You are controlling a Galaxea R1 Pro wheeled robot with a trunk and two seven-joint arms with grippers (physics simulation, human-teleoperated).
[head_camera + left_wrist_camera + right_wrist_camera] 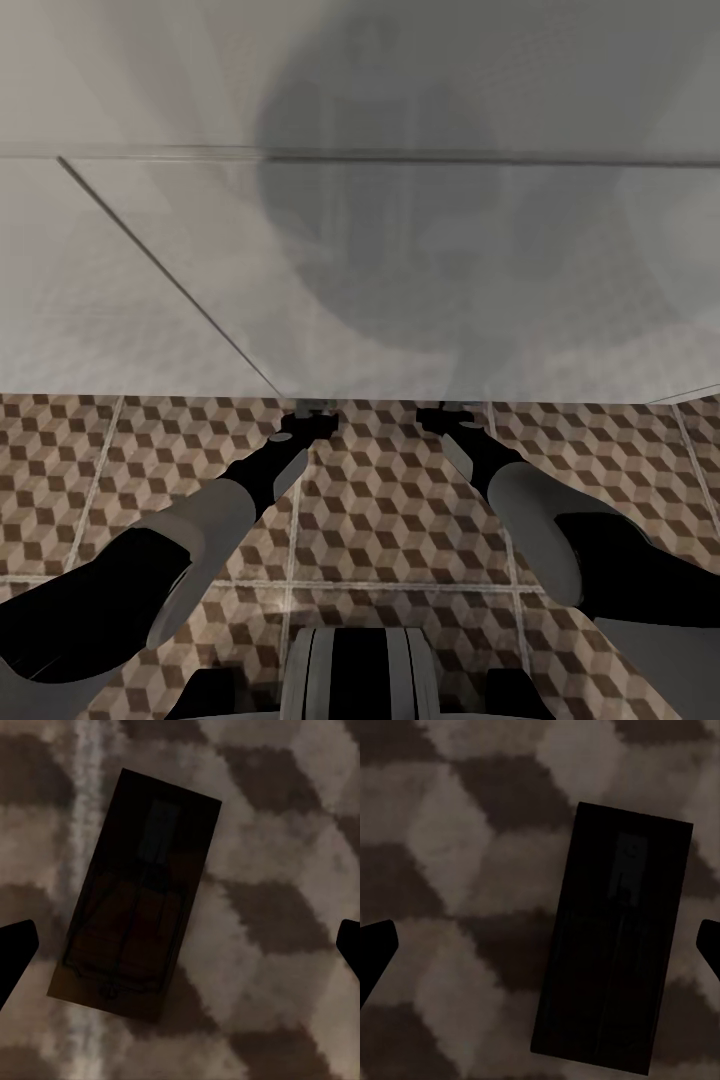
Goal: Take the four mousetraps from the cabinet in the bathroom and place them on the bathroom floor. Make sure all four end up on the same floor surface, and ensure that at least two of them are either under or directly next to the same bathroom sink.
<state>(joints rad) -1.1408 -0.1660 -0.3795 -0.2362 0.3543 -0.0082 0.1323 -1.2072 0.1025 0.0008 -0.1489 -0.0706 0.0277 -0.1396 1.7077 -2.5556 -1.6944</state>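
One mousetrap lies flat on the cube-patterned bathroom floor under my left gripper, whose dark fingertips stand wide apart on either side of it, open and not touching it. A second mousetrap lies flat on the floor beneath my right gripper, also open and clear of it. In the head view both grippers, left and right, reach down to the near edge of a broad white surface above the floor. I cannot make out the sink's basin or tap. The cabinet is out of view.
The white surface has a dark seam running diagonally and the robot's shadow on it. Tiled floor extends left and right of both arms. My base shows at the bottom edge.
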